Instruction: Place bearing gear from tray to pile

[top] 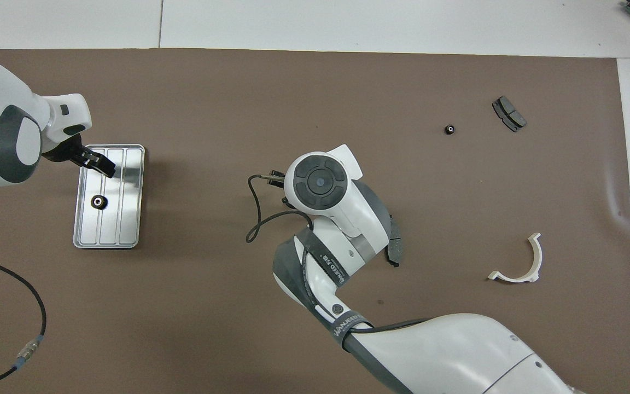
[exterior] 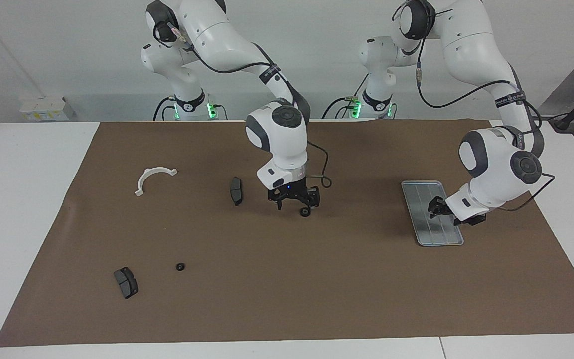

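Observation:
The silver-grey grooved tray [exterior: 444,234] lies toward the left arm's end of the table; it also shows in the overhead view [top: 129,186]. One small black bearing gear [top: 98,202] lies in the tray about midway along it. My left gripper [exterior: 437,207] hangs over the tray and hides that gear in the facing view; it also shows in the overhead view [top: 96,162]. My right gripper [exterior: 294,205] is low over the mat's middle. A second small black gear [exterior: 305,212] sits at its fingertip, and I cannot tell whether it is held.
A dark brake pad [exterior: 236,190] lies beside the right gripper. A third small gear [exterior: 180,267] and another brake pad [exterior: 126,282] lie farther from the robots toward the right arm's end. A white curved bracket [exterior: 153,178] lies nearer the robots.

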Motion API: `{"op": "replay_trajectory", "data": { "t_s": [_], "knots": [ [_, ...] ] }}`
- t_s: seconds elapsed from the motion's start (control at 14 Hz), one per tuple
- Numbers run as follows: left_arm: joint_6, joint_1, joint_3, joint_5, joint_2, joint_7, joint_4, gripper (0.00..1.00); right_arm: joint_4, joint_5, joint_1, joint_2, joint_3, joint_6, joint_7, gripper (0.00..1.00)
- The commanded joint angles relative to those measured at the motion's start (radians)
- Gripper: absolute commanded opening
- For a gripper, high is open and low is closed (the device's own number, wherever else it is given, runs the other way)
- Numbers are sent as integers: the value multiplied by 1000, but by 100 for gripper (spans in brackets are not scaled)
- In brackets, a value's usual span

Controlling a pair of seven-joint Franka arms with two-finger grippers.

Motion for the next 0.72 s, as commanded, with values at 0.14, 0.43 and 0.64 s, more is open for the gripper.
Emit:
{"op": "replay_trajectory", "data": {
  "t_s": [0.14,0.43,0.64],
  "knots": [
    [46,22,-11,22,-12,63,-88,78,52,-65,17,66,-1,12,29,100],
    [19,46,-11,22,-18,101,-128,77,41,-73,15,75,0,52,22,91],
    [-36,46,-11,22,-24,107,-126,77,24,-76,17,79,0,79,6,82]
  ]
}}
